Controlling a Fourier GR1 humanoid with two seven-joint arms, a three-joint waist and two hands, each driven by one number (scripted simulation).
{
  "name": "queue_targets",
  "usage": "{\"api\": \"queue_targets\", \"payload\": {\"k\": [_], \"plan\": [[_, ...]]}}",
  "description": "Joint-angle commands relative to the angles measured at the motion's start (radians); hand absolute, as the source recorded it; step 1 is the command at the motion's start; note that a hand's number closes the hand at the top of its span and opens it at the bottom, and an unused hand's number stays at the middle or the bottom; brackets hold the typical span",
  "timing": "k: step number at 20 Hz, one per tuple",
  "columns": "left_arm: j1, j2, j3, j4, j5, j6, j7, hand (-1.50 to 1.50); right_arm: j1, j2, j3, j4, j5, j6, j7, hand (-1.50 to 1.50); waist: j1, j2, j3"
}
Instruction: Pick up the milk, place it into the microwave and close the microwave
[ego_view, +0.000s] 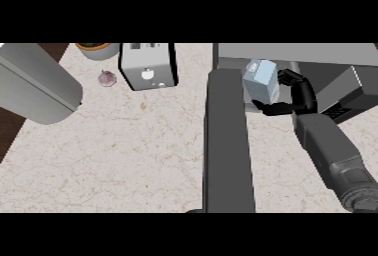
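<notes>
Black right hand (284, 102) grips the milk (260, 80) at the open microwave (295, 52); release and door-closing remain, it seems.

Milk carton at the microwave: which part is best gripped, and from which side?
Grip the milk carton across its flat side walls at mid-height, coming from its right, as the right hand does now: fingers curl round it. The open microwave door blocks its left.

Counter (133, 150): beige marble, faint brown veins. Milk carton (260, 81): pale blue, white top. Right hand (291, 100): black; forearm (336, 155) grey. Microwave (295, 52) grey, door (227, 145) dark grey. Toaster (148, 67): silver, black sides. Garlic (108, 78) pinkish-purple.
</notes>
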Motion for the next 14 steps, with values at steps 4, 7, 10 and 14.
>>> {"api": "queue_targets", "payload": {"k": [4, 7, 10, 14], "plan": [[-0.056, 0.036, 0.000, 0.021, -0.002, 0.005, 0.003, -1.50, -0.067, -0.049, 0.030, 0.014, 0.056, -0.181, 0.057, 1.50, 0.030, 0.019, 0.001], [-0.061, 0.060, 0.008, 0.044, 0.019, -0.001, 0.006, -1.50, -0.077, -0.059, 0.029, 0.033, 0.061, -0.223, 0.089, 1.50, 0.045, 0.024, 0.002], [-0.069, 0.042, -0.011, 0.034, 0.017, 0.015, 0.010, -1.50, -0.080, -0.094, 0.025, 0.037, 0.063, -0.224, 0.091, 1.50, 0.055, 0.032, 0.003], [-0.093, 0.051, -0.011, 0.059, -0.005, 0.008, 0.007, -1.50, -0.103, -0.106, 0.016, 0.038, 0.059, -0.260, 0.108, 1.50, 0.066, 0.039, 0.003]]}}
